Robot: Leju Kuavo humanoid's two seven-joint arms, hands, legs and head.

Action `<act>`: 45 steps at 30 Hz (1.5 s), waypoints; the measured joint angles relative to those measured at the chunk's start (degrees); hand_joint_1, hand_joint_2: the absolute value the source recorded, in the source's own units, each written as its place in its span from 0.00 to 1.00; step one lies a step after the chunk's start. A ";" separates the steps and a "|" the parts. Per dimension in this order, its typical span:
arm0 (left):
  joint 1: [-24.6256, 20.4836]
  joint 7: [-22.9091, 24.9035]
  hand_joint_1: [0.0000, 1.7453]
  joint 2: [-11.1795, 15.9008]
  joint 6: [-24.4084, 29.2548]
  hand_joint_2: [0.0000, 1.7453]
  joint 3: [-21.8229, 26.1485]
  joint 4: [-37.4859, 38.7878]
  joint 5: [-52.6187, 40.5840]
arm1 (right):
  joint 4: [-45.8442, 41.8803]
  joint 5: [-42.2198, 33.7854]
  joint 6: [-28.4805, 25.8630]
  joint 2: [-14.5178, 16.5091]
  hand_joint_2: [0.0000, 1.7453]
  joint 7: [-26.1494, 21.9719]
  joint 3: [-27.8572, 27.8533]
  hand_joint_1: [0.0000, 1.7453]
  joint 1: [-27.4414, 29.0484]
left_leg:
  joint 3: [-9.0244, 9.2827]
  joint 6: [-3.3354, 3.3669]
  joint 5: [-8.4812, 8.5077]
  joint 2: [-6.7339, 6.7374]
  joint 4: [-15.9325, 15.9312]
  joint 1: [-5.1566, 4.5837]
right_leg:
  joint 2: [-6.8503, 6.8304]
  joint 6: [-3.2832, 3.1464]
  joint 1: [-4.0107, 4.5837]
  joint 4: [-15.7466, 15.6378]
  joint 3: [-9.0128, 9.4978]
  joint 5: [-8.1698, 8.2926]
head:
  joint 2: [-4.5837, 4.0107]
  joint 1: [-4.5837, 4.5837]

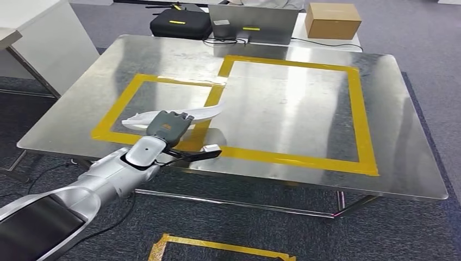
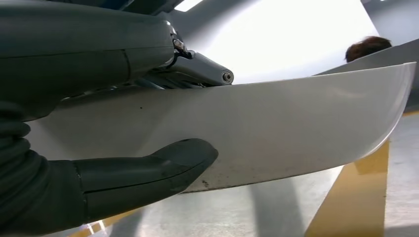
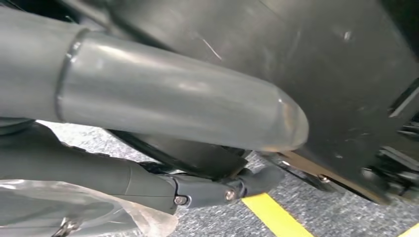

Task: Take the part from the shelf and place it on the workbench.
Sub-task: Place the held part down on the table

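Note:
The part [image 1: 209, 113] is a long, curved white strip. It lies low over the steel workbench [image 1: 293, 109], across the yellow tape where the two marked rectangles meet. My left hand [image 1: 169, 126] grips it near its middle, reaching in from the front left edge. In the left wrist view the thumb [image 2: 148, 170] presses one side of the white part [image 2: 276, 123] and the fingers [image 2: 197, 66] clamp the other. In the right wrist view my right hand [image 3: 168, 98] hangs beside my body above the carpet, its thumb and fingers apart and holding nothing.
A large yellow tape rectangle [image 1: 364, 125] and a smaller one [image 1: 117, 111] mark the workbench top. A laptop [image 1: 253, 24], a black case [image 1: 180, 23] and a cardboard box [image 1: 332, 20] sit beyond the far edge. Yellow tape [image 1: 217, 247] marks the floor. A person's head [image 2: 368, 47] shows behind the part.

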 joint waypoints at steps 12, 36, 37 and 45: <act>0.48 -0.49 0.00 -1.05 8.15 0.00 2.83 -0.07 2.39 | 0.02 0.56 -0.28 0.02 0.00 -0.02 -0.38 0.00 0.38 | -6.80 -2.46 -7.50 0.05 16.64 0.15 | 0.05 -2.90 -0.16 -4.46 2.56 1.19 | 0.00 -0.34; 34.66 -35.94 0.00 -7.36 0.45 0.00 14.29 -43.08 64.35 | 0.03 -1.50 -2.45 0.29 0.00 -0.89 -5.39 0.00 1.34 | -0.68 -1.58 0.87 0.43 0.58 -0.13 | 0.44 -0.95 -0.65 -4.95 6.72 -1.80 | 0.00 0.23; 36.33 -36.65 0.00 -7.06 -0.37 0.00 13.72 -45.25 66.48 | 0.03 -1.51 -2.55 0.33 0.00 -0.92 -5.68 0.00 1.37 | -1.08 -1.88 -0.50 0.43 1.69 -0.05 | 0.33 -1.51 -0.68 -4.99 6.40 -1.45 | 0.00 0.16; 43.67 -38.56 0.00 -4.47 -1.11 0.00 12.34 -55.06 71.98 | 0.04 -1.40 -2.69 0.49 0.00 -0.86 -6.79 0.00 1.37 | 2.21 -1.50 -6.52 0.41 9.12 -0.12 | -0.24 -2.79 0.26 -4.84 2.15 1.94 | 0.00 -0.08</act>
